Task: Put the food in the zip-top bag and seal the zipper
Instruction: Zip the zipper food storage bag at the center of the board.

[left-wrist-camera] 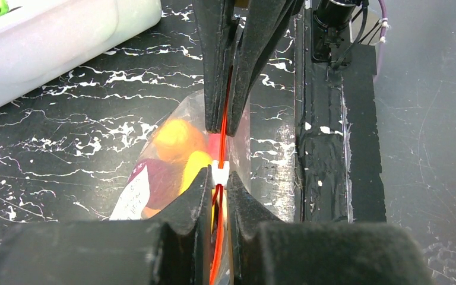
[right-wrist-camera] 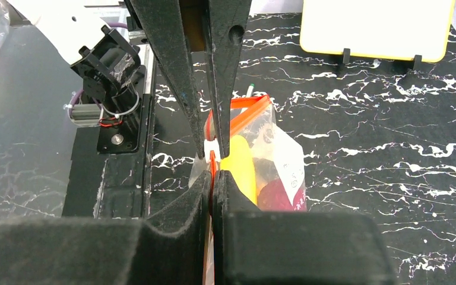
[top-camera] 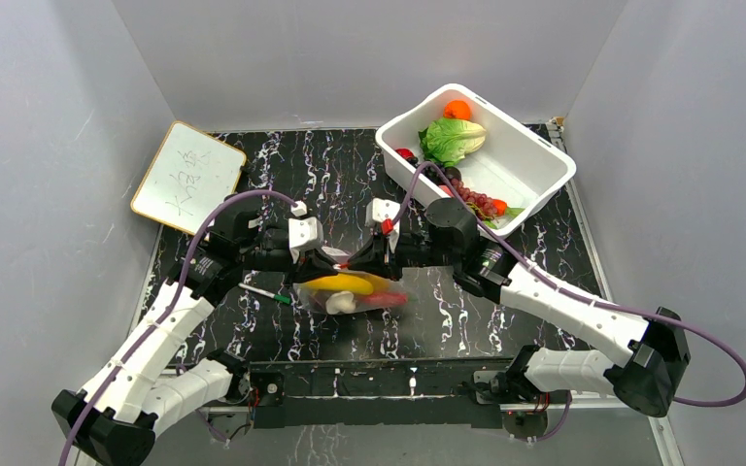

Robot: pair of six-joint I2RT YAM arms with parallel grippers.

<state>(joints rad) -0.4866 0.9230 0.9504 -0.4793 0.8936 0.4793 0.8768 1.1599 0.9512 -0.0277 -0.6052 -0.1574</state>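
The zip-top bag [top-camera: 396,291] hangs over the table's front middle, with food inside: a yellow piece [top-camera: 345,282], a white piece [top-camera: 340,303] and a red one [top-camera: 384,299]. Both grippers meet tip to tip on its rim. My left gripper [left-wrist-camera: 219,178] is shut on the white slider of the red-orange zipper [left-wrist-camera: 221,133]. My right gripper [right-wrist-camera: 214,175] is shut on the same zipper [right-wrist-camera: 246,113] from the other side. Yellow food [right-wrist-camera: 238,166] and purple food [right-wrist-camera: 280,193] show through the clear bag [right-wrist-camera: 285,148].
A white tub [top-camera: 525,165] at the back right holds lettuce [top-camera: 452,139], an orange piece [top-camera: 457,109] and grapes [top-camera: 481,202]. A small whiteboard [top-camera: 187,175] stands at the back left. A green-and-white pen [top-camera: 264,292] lies left of the bag. A black rail [top-camera: 379,379] runs along the near edge.
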